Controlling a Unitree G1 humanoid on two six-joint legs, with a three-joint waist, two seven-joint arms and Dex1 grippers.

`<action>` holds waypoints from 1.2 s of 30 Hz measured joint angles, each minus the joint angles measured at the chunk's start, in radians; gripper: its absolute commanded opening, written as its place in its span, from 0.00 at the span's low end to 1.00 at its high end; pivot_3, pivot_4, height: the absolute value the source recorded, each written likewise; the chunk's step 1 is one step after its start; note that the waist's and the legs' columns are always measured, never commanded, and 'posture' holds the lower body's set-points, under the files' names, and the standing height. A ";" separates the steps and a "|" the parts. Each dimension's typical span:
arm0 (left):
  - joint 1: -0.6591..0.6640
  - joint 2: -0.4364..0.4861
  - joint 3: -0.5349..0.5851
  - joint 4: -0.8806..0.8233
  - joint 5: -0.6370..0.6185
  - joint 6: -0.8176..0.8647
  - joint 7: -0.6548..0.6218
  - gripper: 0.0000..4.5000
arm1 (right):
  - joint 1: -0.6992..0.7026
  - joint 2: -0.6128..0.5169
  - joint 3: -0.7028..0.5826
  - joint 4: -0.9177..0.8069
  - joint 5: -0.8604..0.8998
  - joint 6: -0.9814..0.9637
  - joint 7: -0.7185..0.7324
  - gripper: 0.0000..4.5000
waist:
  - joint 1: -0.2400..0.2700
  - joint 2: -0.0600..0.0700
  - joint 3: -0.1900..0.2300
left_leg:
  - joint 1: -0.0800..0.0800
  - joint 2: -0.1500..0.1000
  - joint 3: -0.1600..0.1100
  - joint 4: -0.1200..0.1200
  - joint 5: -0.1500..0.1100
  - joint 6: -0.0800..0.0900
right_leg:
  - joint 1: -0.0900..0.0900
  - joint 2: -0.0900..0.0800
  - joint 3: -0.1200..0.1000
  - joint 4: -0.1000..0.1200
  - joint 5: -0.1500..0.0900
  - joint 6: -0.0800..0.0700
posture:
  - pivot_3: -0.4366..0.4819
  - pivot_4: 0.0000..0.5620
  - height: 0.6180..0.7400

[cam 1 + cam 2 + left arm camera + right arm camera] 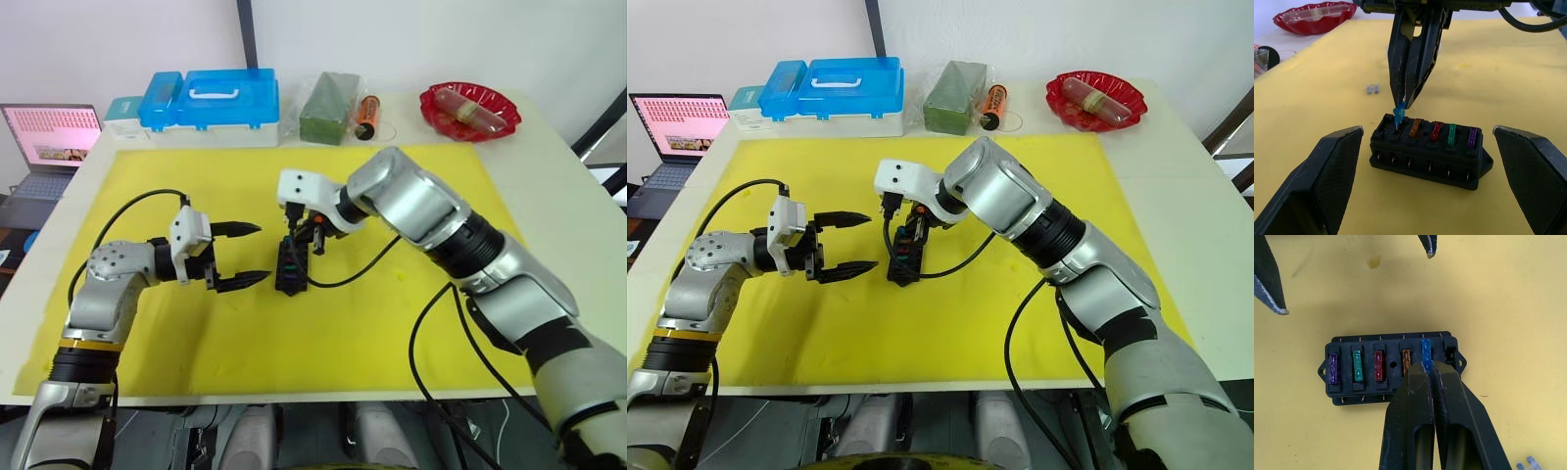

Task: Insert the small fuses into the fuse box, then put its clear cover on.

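The fuse box (1427, 154) was seen resting on the yellow mat (392, 323), with purple, green, red and orange fuses seated in its slots. A blue fuse (1399, 115) was pinched between the closed fingers of the right gripper (1428, 366) at the next slot along. The left gripper (247, 255) was held spread wide just beside the box, touching nothing.

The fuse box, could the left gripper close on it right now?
Not yet: the left gripper is open, but its fingers stop just short of the fuse box. And the right gripper is pinching a blue fuse into a slot just above.
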 measured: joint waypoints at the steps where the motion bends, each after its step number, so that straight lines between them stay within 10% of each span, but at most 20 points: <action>1: 0.000 0.000 0.000 0.000 0.000 0.000 0.000 1.00 | 0.000 0.001 0.000 0.002 0.000 -0.001 0.000 0.01 | 0.000 0.000 0.000 | 0.000 0.000 0.000 0.000 0.000 0.000 | 0.000 0.000 0.000 0.000 0.000 0.000 | 0.48 0.27 1.00; 36: 0.000 0.000 0.000 0.000 0.001 -0.001 0.000 1.00 | 0.017 0.022 0.002 0.050 -0.020 0.002 0.000 0.01 | 0.000 0.000 0.000 | 0.000 0.000 0.000 0.000 0.000 0.000 | 0.000 0.000 0.000 0.000 0.000 0.000 | 0.48 0.27 1.00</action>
